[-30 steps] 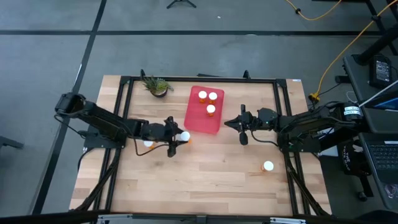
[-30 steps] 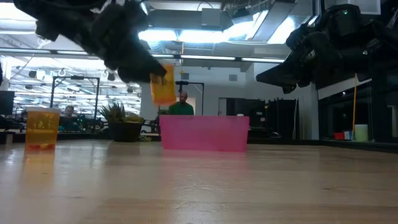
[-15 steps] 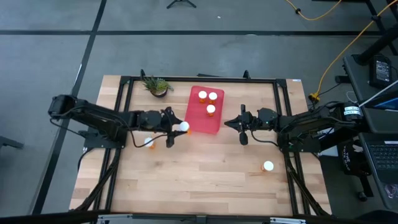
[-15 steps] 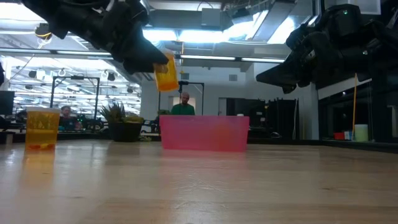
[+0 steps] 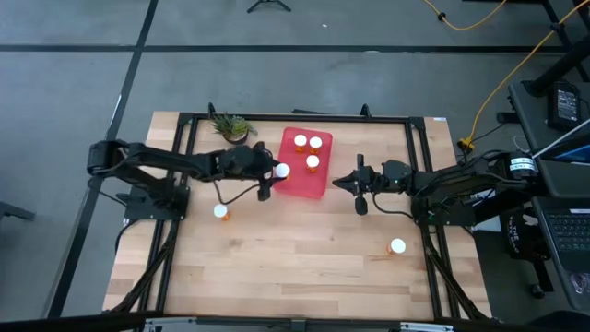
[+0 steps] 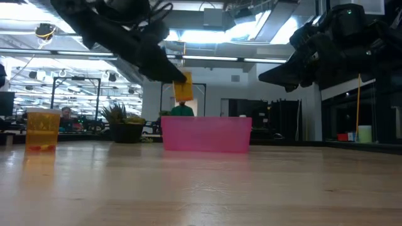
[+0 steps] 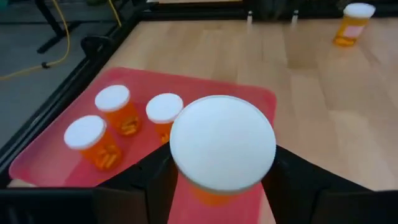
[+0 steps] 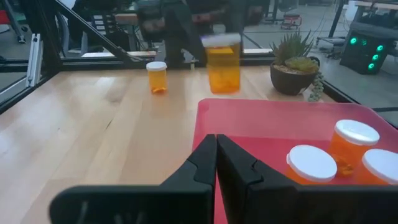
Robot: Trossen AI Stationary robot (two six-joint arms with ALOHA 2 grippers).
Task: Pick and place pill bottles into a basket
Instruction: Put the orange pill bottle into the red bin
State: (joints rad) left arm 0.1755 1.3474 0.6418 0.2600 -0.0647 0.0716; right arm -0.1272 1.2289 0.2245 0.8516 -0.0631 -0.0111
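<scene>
My left gripper (image 5: 276,174) holds an orange pill bottle with a white cap (image 7: 222,149) over the left rim of the basket, a flat red tray (image 5: 297,180). In the low view this bottle (image 6: 183,88) hangs above the tray's wall (image 6: 206,134). Three pill bottles (image 5: 300,141) (image 5: 315,143) (image 5: 312,162) stand on their bases in the tray. One bottle (image 5: 220,211) stands on the table left of it, another (image 5: 397,246) at the near right. My right gripper (image 5: 345,183) hovers shut just right of the tray. My left gripper pinches the bottle's orange body just under the cap (image 7: 210,198) between its two fingers (image 7: 155,186), one on each side. The fingers come from the table's left, slanting slightly down. The bottle is upright, cap up, lifted clear above the tray.
A small potted plant (image 5: 231,127) stands at the far edge, left of the tray. A black frame (image 5: 295,117) runs around the tabletop. Bare wood (image 5: 304,258) spans the table's near half.
My left gripper has carried the bottle toward the table's far edge and a little to the right and up. It has gone from beside the tray's near left corner to above its left rim. The bottle has stayed upright in the hold.
</scene>
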